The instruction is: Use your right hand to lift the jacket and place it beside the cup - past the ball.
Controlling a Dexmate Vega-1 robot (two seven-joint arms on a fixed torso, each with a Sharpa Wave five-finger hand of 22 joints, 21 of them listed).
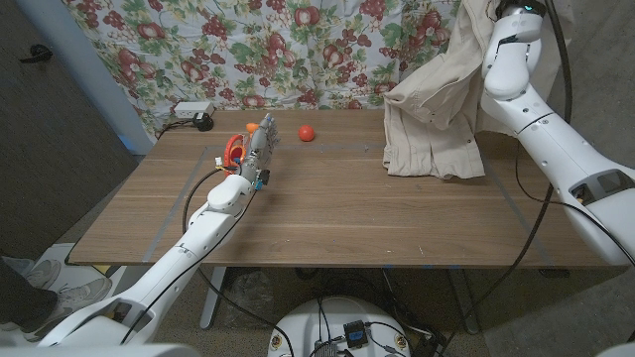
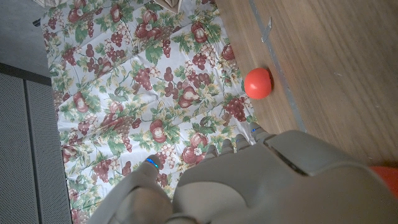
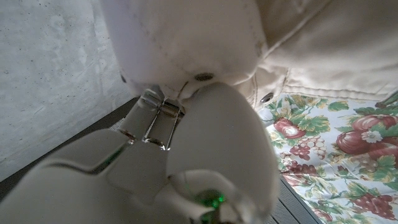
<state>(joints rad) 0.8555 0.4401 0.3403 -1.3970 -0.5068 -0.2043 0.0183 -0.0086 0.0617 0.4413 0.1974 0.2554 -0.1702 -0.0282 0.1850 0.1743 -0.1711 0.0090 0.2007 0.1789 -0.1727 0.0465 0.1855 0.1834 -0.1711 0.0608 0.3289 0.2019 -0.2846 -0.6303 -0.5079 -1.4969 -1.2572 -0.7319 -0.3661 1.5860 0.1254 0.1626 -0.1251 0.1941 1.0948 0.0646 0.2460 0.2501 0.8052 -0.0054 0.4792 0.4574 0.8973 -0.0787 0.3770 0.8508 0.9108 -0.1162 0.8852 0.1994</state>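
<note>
Wooden table (image 1: 327,213) before floral curtain (image 1: 298,45); beige jacket (image 1: 437,109) in right hand's (image 3: 186,143) grip, left hand (image 1: 258,154) empty.

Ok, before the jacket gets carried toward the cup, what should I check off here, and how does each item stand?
1. Right robot hand grips the beige jacket: ok, fabric is bunched in it.
2. Jacket fully off the wooden table: not ok, its hem is on the tabletop.
3. Orange ball clear of the jacket: ok.
4. Cup's exact spot: cannot tell, the left robot hand covers that area.
5. Left robot hand's hold: empty, the hand is open.
</note>
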